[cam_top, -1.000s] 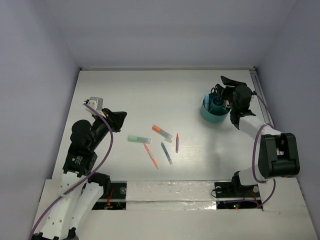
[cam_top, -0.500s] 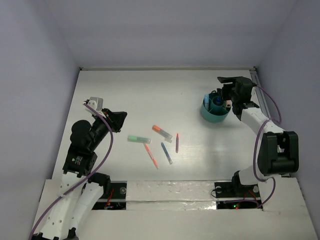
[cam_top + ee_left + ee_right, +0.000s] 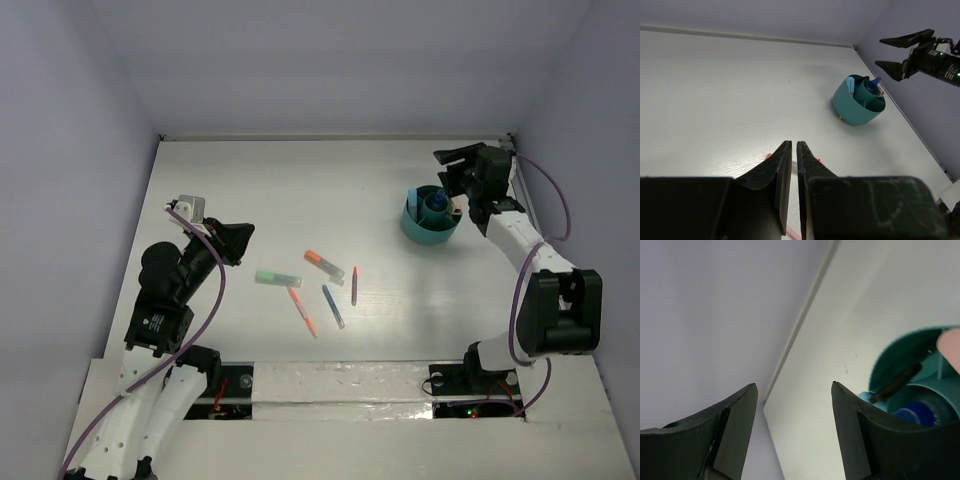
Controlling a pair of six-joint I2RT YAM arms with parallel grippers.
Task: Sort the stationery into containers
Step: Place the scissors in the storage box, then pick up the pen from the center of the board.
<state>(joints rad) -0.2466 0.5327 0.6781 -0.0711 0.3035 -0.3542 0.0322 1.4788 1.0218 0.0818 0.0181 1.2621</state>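
Right gripper (image 3: pixel 452 163) hangs beside the teal organiser cup (image 3: pixel 415 228) toward the far right corner, its fingers spread wide and holding nothing. Inside the cup stand a blue-capped bottle (image 3: pixel 436 204) and a pink eraser (image 3: pixel 455 210).

Five pieces lie loose mid-table: green marker (image 3: pixel 278 278), orange marker (image 3: pixel 323 264), orange pen (image 3: pixel 302 311), blue pen (image 3: pixel 333 306) and purple crayon (image 3: pixel 354 285).

Left gripper (image 3: pixel 243 233), fingers pressed together and empty, hangs left of them and is the nearer arm. The green marker lies closest, to its right and toward the near edge, its long axis running left to right.

No readable writing or brand shows.
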